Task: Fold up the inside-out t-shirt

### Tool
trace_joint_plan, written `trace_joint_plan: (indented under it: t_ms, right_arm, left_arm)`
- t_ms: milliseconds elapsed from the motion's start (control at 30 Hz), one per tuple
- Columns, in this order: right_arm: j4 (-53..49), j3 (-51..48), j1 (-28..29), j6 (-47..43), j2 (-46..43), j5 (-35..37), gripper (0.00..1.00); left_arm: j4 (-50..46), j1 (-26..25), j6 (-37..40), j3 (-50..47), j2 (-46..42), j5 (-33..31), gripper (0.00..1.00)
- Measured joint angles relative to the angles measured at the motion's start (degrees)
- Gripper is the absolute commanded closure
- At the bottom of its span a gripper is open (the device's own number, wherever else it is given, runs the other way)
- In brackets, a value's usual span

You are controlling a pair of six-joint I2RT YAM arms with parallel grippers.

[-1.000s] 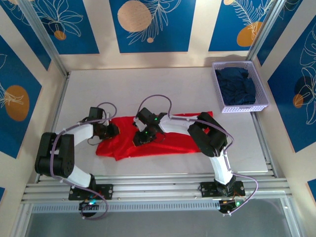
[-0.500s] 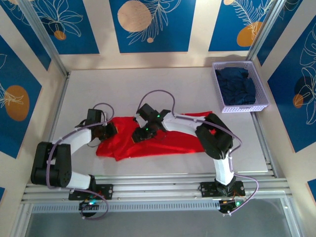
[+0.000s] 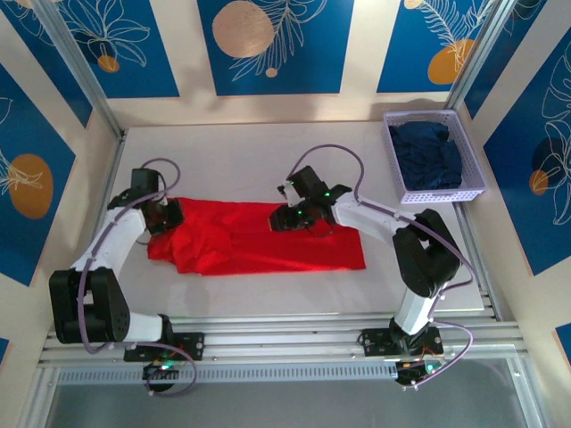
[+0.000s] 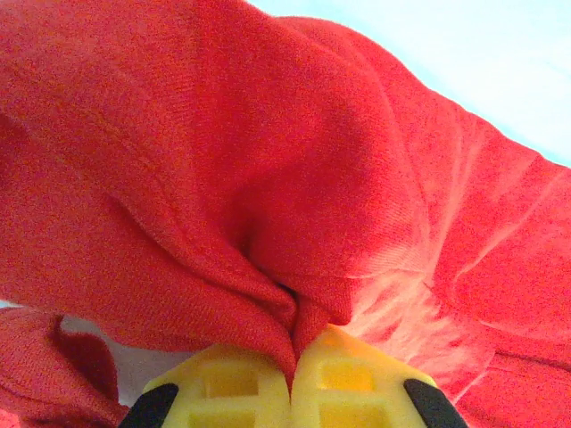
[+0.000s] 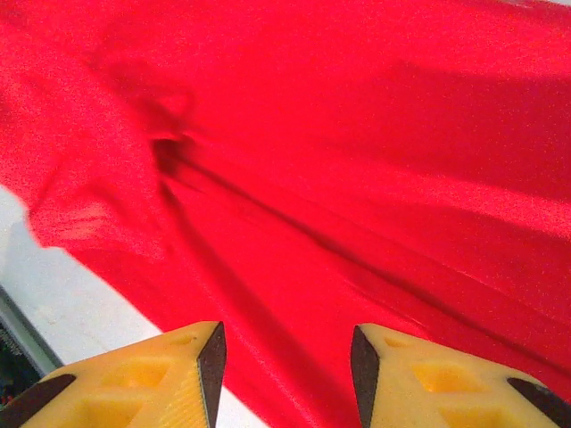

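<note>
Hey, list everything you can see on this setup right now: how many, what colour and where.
t-shirt: one, bright red, lying rumpled across the middle of the table
basket: one, pale lavender, far right corner of the table
garment: one, dark navy, bundled inside the basket
table: one, light grey, under everything
wall panels: several, blue with orange discs, around the table
left gripper: one, yellow and black, shut on a fold at the t-shirt's left end
right gripper: one, yellow and black, open above the t-shirt's far edge

Bare table (image 3: 250, 160) behind the t-shirt (image 3: 268, 242); basket (image 3: 393, 160) at far right corner.
</note>
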Motion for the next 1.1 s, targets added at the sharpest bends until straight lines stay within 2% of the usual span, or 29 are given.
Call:
trace_joint_plan:
  t_ms: [267, 500, 733, 1100]
  right_arm:
    - [-0.26, -2.58, -7.08, -1.60, -2.82, 0.26, 0.55]
    - [-0.20, -0.07, -7.13, -1.90, 1.09, 0.07, 0.57]
    - [0.33, 4.63, -5.31, -1.92, 9.22, -0.31, 0.63]
    - [-0.68, 4.70, -5.53, -2.99, 13.18, 1.07, 0.69]
  left_arm:
    - [-8.48, 5.51, 10.91, 11.56, 3.78, -13.94, 1.00]
    - [-9.57, 5.95, 16.09, 15.98, 8.50, -23.32, 1.00]
    - [-10.36, 5.95, 16.90, 17.20, 10.12, -24.15, 1.00]
    - [-10.99, 5.92, 16.72, 19.17, 10.12, -21.92, 1.00]
